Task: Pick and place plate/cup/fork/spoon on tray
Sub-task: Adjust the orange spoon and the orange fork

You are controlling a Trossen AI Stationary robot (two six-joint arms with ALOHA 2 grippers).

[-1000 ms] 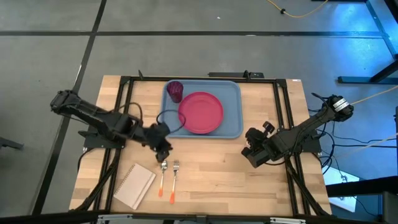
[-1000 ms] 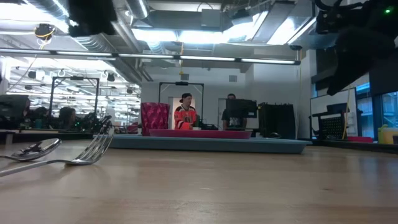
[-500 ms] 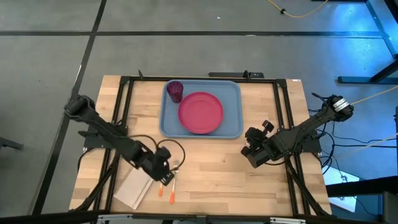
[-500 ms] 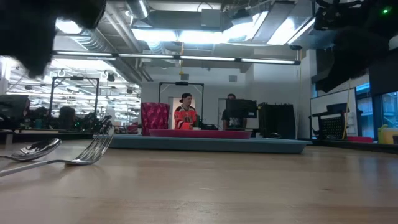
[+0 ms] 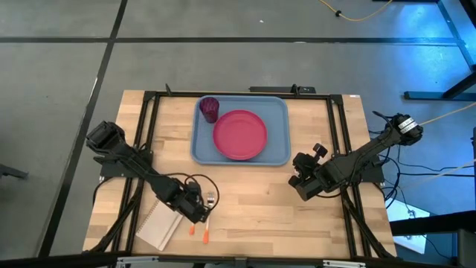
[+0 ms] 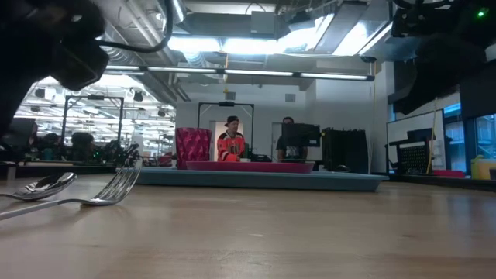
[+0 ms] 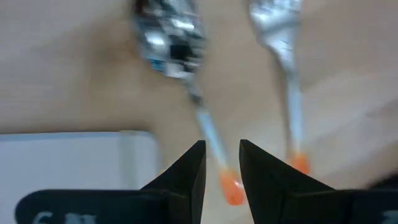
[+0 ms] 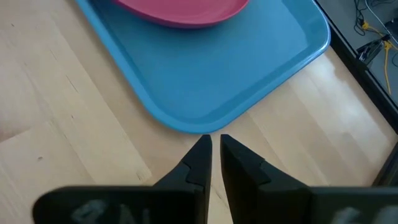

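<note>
The left gripper (image 7: 222, 165) hangs low over the near left of the table (image 5: 253, 208), its fingers (image 7: 186, 177) parted by only a narrow gap and holding nothing. That gap sits straight over the orange end of the spoon (image 7: 186, 81), whose thin handle runs up between the fingertips toward its shiny bowl. Seen from above, this gripper (image 5: 195, 211) covers most of the spoon.

The spoon looks light, stiff and thin. It lies flat on the wood, so the fingers would probably have to come right down to the table to catch it. The metal bowl looks slick and curved, a poor place to pinch. The handle, near its orange tip or at mid-length, seems the better hold, with the fingers closing across its width.

From above, its long axis runs roughly 12 to 6 o'clock, bowl toward 12 and orange tip toward 6. The fork (image 5: 209, 208) lies just beside it at 3 o'clock, nearly parallel, tines toward 12; a careless pinch could nudge it. A white notebook (image 5: 158, 223) lies at the spoon's 8 o'clock.

At about 1 o'clock from the cutlery, well apart, sits the tray (image 5: 279, 112), with the plate (image 5: 240, 135) and the cup (image 5: 210, 109) already on it.

The right gripper (image 8: 213, 155) waits beyond the tray's corner, fingers nearly together and empty.
</note>
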